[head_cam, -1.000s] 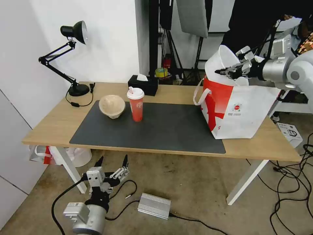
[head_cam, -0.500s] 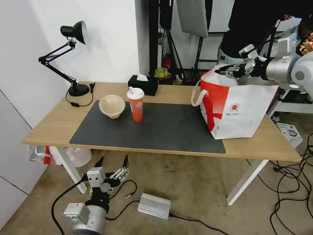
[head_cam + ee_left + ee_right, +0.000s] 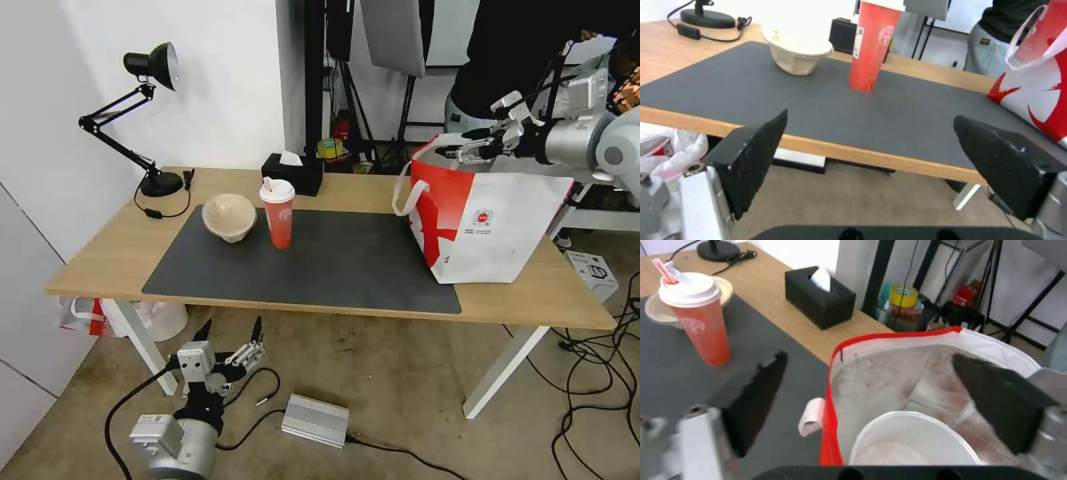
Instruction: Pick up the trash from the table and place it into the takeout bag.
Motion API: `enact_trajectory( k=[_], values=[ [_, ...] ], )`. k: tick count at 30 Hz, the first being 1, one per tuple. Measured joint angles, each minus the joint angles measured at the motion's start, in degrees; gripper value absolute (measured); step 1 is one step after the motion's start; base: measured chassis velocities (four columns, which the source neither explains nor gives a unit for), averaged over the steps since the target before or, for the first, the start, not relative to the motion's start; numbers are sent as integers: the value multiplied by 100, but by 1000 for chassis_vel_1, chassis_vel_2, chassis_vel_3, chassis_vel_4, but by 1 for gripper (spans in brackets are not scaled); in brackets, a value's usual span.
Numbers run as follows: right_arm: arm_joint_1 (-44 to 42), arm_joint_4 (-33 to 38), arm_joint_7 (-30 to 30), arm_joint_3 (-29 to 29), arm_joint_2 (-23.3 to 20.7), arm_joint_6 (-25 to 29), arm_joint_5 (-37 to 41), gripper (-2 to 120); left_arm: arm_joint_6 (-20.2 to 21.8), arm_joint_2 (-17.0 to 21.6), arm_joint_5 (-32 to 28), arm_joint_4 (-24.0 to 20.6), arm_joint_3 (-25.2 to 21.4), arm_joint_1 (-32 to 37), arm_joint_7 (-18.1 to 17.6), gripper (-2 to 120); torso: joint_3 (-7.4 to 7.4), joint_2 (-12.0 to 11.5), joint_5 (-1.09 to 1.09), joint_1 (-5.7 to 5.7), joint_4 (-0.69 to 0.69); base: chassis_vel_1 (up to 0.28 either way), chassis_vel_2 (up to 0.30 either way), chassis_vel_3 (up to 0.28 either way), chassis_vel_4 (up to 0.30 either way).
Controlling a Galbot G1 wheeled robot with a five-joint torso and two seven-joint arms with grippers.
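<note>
1. The right gripper (image 3: 475, 145) hung over the mouth of the takeout bag (image 3: 490, 227), jaws spread wide and empty; the white bowl (image 3: 911, 443) lay below it inside.
2. To finish cleanly, it likely should lift straight clear without snagging the rim.
3. The red cup (image 3: 278, 213) and pulp bowl (image 3: 229, 216) stood well off on the table (image 3: 107, 257).
4. The right wrist view alone showed the foil lining.
5. The left gripper (image 3: 230, 331) sat parked low, open, empty.

My table (image 3: 120, 257) carries dark mat (image 3: 320, 267), lamp (image 3: 150, 127), tissue box (image 3: 293, 173), pulp bowl (image 3: 229, 217), cup (image 3: 278, 213), takeout bag (image 3: 487, 223)
</note>
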Motion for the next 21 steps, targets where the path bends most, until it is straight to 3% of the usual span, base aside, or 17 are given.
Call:
enact_trajectory(
  k=[21],
  values=[
    [-174, 125, 9, 300, -26, -1, -12, 100, 0, 0, 7, 1, -8, 14, 1, 100, 0, 0, 0, 0, 0, 0, 0, 0, 0]
  ],
)
